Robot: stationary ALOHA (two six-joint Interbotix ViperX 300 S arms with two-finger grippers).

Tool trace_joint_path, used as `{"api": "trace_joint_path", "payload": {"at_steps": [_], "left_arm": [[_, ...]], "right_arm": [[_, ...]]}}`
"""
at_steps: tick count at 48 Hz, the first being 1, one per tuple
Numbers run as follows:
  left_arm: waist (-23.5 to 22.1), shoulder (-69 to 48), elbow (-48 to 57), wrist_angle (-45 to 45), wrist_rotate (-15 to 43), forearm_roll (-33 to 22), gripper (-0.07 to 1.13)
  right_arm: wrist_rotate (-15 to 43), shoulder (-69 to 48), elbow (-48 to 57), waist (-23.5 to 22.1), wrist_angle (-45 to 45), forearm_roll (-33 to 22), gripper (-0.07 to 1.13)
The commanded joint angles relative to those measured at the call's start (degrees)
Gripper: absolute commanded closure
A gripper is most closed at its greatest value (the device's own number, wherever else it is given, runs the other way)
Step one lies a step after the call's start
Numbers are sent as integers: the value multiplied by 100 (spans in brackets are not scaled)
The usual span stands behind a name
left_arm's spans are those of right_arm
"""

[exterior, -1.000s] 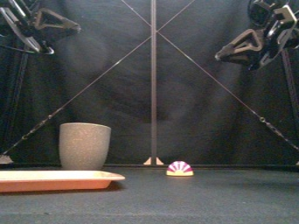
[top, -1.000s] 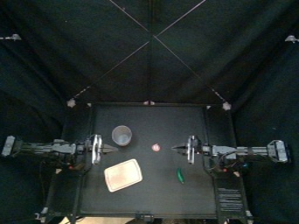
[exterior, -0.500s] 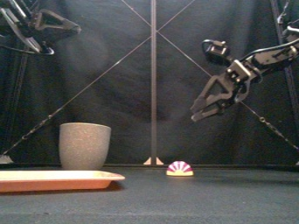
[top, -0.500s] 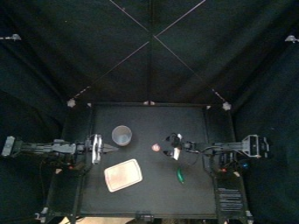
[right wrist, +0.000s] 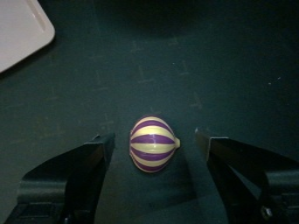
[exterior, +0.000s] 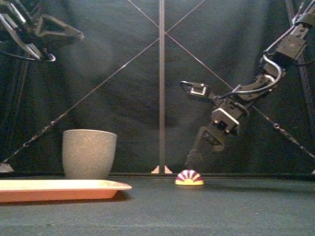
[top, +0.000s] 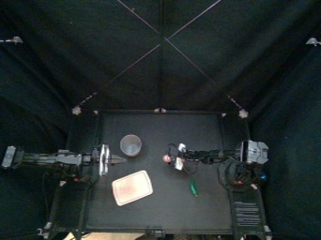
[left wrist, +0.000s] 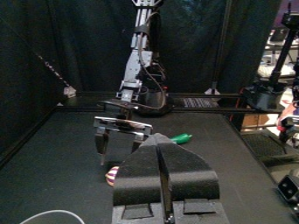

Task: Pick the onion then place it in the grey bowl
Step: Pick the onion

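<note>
ONION WITHIN REACH: The right gripper (exterior: 197,155) hangs nose-down just above the toy onion (exterior: 189,176). Its 2 jaws are spread wide to either side of the purple-and-white striped dome without touching it, a stance that appears to set up a straight drop and squeeze. The onion sits flat side down near the middle of the black table (exterior: 246,207), well apart from its destination, the tall grey speckled cup (exterior: 88,152) at the left. The flat pink tray (exterior: 62,189) lies in front of the cup and a small green toy (top: 192,187) lies nearer the front edge; neither blocks the way. The left gripper (left wrist: 162,153) rests at the table's left side, jaws pressed together, clear of the work.
</note>
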Motion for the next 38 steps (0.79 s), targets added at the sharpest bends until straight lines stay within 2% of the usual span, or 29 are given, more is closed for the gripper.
{"api": "trace_joint_path", "payload": {"at_steps": [1, 24, 38], "left_arm": [[26, 26, -88, -26, 9, 0, 100], [132, 26, 62, -26, 9, 0, 100], [202, 26, 105, -26, 18, 0, 100]], "right_arm": [[-9, -18, -158, -70, -18, -9, 1], [9, 343, -220, -114, 9, 0, 4], [18, 378, -255, -141, 18, 44, 22]]}}
